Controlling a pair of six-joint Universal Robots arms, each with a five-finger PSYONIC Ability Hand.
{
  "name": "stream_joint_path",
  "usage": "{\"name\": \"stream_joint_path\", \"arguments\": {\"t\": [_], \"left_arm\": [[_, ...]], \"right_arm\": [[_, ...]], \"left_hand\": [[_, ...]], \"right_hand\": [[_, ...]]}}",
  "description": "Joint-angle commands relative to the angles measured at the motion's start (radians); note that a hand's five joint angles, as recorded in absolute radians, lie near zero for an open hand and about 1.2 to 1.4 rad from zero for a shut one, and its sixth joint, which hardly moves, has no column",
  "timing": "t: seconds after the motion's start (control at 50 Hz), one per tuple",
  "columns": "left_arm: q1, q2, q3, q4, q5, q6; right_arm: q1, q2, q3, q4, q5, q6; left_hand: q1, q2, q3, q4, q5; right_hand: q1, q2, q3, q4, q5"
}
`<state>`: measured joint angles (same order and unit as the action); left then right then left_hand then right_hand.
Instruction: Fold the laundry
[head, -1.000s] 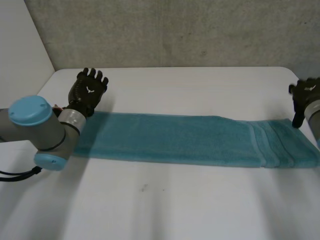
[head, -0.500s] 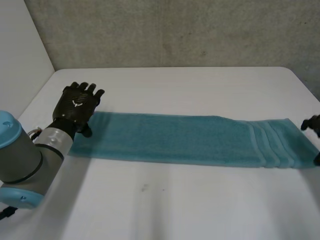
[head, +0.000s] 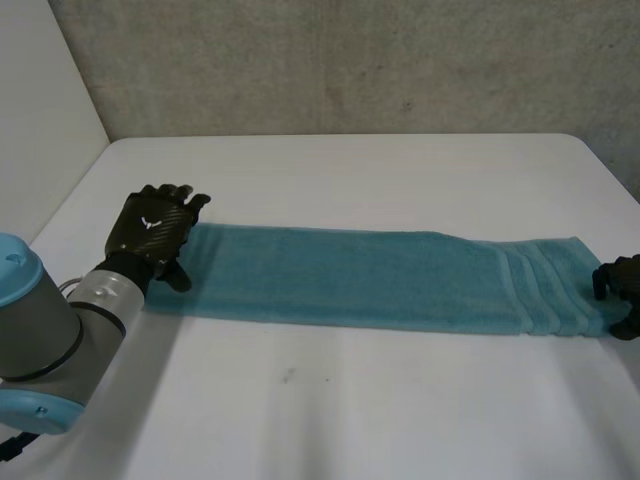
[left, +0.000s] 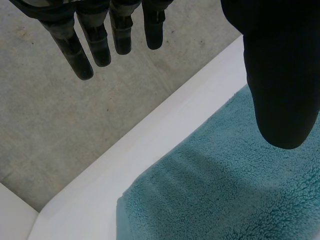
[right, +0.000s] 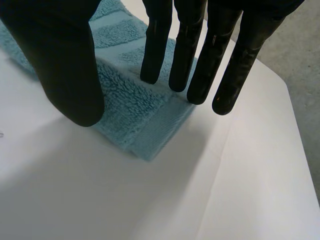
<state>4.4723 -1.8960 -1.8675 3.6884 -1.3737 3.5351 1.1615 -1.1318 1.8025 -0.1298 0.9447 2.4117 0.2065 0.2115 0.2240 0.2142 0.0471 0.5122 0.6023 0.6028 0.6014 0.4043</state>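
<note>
A teal towel (head: 350, 275), folded into a long strip, lies flat across the white table (head: 350, 420). My left hand (head: 152, 232) hovers over its left end, open. In the left wrist view the fingers (left: 100, 42) are straight and the thumb (left: 280, 75) hangs above the towel (left: 215, 200) near its far left corner. My right hand (head: 620, 290) is at the towel's striped right end. In the right wrist view its straight fingers (right: 187, 45) touch the top of the towel (right: 145, 125) at the corner, the thumb (right: 60, 60) beside the near edge.
A grey concrete wall (head: 350, 60) stands behind the table's far edge. The table's right edge runs close beside my right hand. My left arm (head: 40, 330) reaches in over the near left of the table. Bare white table (right: 100, 200) lies in front of the towel.
My left hand has drawn back toward me onto the towel's left end. My right hand has come down from the far right corner to the near one, its thumb and fingers drawing closer together.
</note>
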Motion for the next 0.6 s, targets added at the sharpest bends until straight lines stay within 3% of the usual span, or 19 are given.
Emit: {"name": "stream_joint_path", "arguments": {"t": [0.02, 0.04, 0.1, 0.26, 0.42, 0.5, 0.6], "left_arm": [[0.002, 0.0, 0.001, 0.005, 0.001, -0.001], [0.002, 0.0, 0.001, 0.005, 0.001, -0.001], [0.002, 0.0, -0.001, 0.005, 0.001, -0.001], [0.005, 0.0, -0.002, 0.005, 0.001, -0.001], [0.004, 0.002, -0.004, 0.004, -0.007, 0.001], [0.005, 0.005, -0.004, 0.001, -0.007, 0.001], [0.007, 0.011, -0.002, 0.001, -0.007, 0.001]], "right_arm": [[0.003, 0.012, -0.005, -0.053, 0.005, 0.003], [0.003, 0.012, -0.006, -0.054, 0.006, 0.003], [0.003, 0.012, -0.012, -0.056, 0.008, 0.006], [-0.008, 0.018, -0.038, -0.062, 0.028, 0.007], [-0.115, 0.04, -0.202, -0.062, 0.294, -0.006], [-0.12, 0.057, -0.296, -0.042, 0.373, -0.008], [-0.062, 0.031, -0.339, -0.031, 0.375, 0.012]], "left_hand": [[0.022, 0.017, 0.004, 0.014, 0.007], [0.022, 0.017, 0.004, 0.014, 0.007], [0.022, 0.017, 0.004, 0.014, 0.007], [0.022, 0.017, 0.004, 0.014, 0.007], [0.022, 0.017, 0.004, 0.014, 0.007], [0.022, 0.017, 0.004, 0.014, 0.007], [0.022, 0.017, 0.004, 0.014, 0.007]], "right_hand": [[0.688, 0.598, 0.597, 0.599, 0.621], [0.813, 0.723, 0.723, 0.724, 0.747], [0.884, 0.794, 0.793, 0.795, 0.817], [0.884, 0.794, 0.793, 0.795, 0.817], [0.884, 0.794, 0.793, 0.795, 0.817], [0.884, 0.794, 0.793, 0.795, 0.817], [0.884, 0.794, 0.793, 0.795, 0.817]]}}
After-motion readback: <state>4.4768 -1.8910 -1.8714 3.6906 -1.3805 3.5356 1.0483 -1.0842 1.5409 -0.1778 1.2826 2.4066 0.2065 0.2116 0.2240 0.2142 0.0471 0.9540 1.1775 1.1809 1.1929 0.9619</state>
